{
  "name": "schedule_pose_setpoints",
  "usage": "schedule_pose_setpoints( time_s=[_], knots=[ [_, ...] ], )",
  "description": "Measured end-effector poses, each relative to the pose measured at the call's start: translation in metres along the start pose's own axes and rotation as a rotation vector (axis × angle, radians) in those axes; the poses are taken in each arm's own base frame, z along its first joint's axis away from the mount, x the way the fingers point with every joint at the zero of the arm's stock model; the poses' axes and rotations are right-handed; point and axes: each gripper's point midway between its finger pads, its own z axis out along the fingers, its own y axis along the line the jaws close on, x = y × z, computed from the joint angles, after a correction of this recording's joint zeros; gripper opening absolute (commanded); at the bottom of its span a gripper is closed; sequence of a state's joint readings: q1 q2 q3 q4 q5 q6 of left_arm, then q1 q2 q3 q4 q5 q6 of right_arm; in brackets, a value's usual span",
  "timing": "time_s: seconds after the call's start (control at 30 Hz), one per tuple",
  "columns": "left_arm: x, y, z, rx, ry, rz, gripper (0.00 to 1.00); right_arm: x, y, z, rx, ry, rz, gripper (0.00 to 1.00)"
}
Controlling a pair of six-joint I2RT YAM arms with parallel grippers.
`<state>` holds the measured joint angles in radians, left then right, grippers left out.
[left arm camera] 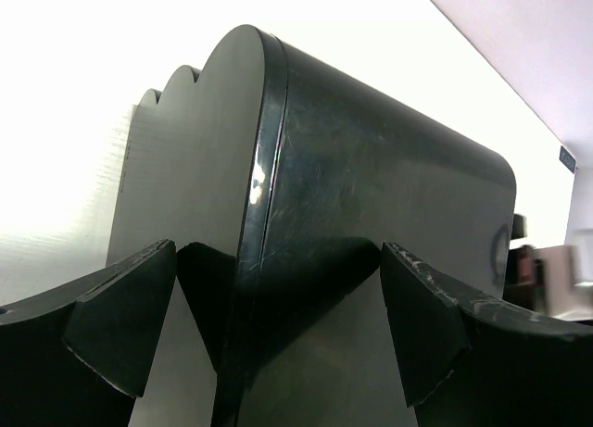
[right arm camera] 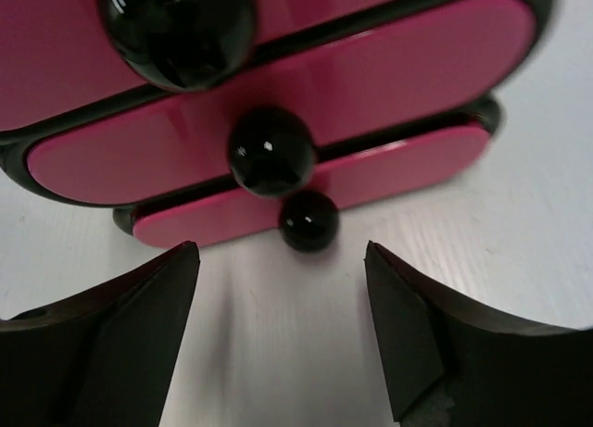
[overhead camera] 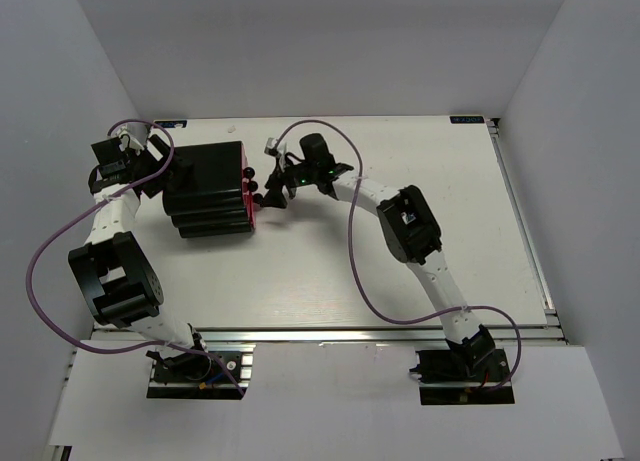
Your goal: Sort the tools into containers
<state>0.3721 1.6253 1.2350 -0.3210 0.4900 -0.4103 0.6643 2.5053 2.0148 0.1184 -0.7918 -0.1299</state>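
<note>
Three magenta drawers [right arm camera: 389, 75] look shut; my wide right claw [right arm camera: 281, 260] should advance to the lowest knob; left claw [left arm camera: 276, 251] wide astride cabinet [left arm camera: 371, 195].

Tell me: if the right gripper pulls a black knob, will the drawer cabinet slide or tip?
Likely slides: the cabinet looks like light plastic on a smooth table. The left gripper behind it may brace it. Round shiny knobs could slip.

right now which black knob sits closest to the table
The smallest-looking knob, on the bottom pink drawer; the other two sit higher, on the drawers above.
</note>
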Motion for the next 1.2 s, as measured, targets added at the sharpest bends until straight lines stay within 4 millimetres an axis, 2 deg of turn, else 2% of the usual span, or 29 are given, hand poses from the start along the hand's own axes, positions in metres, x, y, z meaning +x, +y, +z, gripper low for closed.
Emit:
schedule_pose_setpoints(
  time_s=[0.13, 0.27, 0.37, 0.47, 0.53, 0.6, 0.67, 0.77, 1.0, 1.2],
  knots=[
    [0.000, 0.000, 0.000, 0.000, 0.000, 0.000, 0.97, 0.012, 0.011, 0.025, -0.043, 0.022, -0.026, 0.80],
    [0.000, 0.000, 0.000, 0.001, 0.000, 0.000, 0.97, 0.017, 0.012, 0.034, -0.042, 0.036, -0.027, 0.80],
    [0.000, 0.000, 0.000, 0.001, -0.001, 0.000, 0.97, 0.015, 0.009, 0.034, -0.031, 0.036, -0.026, 0.74],
    [0.000, 0.000, 0.000, 0.002, -0.001, 0.000, 0.97, 0.010, 0.009, 0.035, -0.029, 0.025, -0.031, 0.60],
    [0.000, 0.000, 0.000, 0.002, -0.001, 0.000, 0.97, 0.004, 0.008, 0.035, -0.027, 0.011, -0.034, 0.57],
    [0.000, 0.000, 0.000, 0.002, -0.001, 0.000, 0.97, 0.001, 0.007, 0.035, -0.025, -0.001, -0.030, 0.58],
    [0.000, 0.000, 0.000, 0.002, -0.001, 0.000, 0.97, -0.003, 0.006, 0.036, -0.020, -0.013, -0.028, 0.67],
    [0.000, 0.000, 0.000, 0.002, -0.001, -0.001, 0.97, -0.003, 0.002, 0.038, -0.001, -0.016, -0.021, 0.70],
    [0.000, 0.000, 0.000, 0.002, -0.001, 0.000, 0.97, 0.000, -0.003, 0.038, 0.042, -0.009, 0.059, 0.63],
    [0.000, 0.000, 0.000, 0.002, -0.002, 0.000, 0.97, 0.016, 0.003, 0.039, 0.042, 0.003, 0.234, 0.60]
  ],
)
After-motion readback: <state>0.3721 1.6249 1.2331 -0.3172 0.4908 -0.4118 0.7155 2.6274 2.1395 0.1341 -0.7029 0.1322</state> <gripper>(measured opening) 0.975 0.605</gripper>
